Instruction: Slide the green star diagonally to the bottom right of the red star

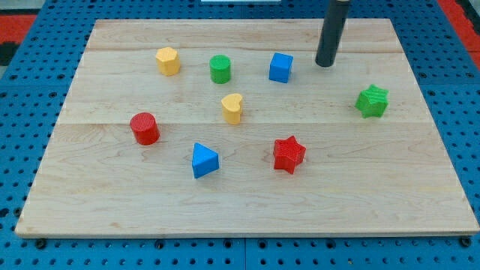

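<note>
A pale wooden board is seen filling most of the camera view, laid on a blue perforated surface. A dark rod is seen coming down from the view's top, and my tip is set on the board near its top edge, touching no block. No claw is carried by the arm: only the plain rod is there, so nothing can be opened or closed, and nothing is held.

The green star is found to the right of my tip and somewhat below it, apart from it, near the board's right side. The red star is placed well below my tip and slightly to its left; the green star is thus seen up and to the right of the red star, well apart from it.

The blue triangular block is found far down and to the left of my tip, left of the red star. The blue cube is set just to the left of my tip, at about its height. The red cylinder is placed furthest to the left, lower than my tip. The green cylinder is seen left of the blue cube, and the yellow hexagonal block further left again. The yellow heart-shaped block is seen below and left of my tip, between the green cylinder and the blue triangular block.
</note>
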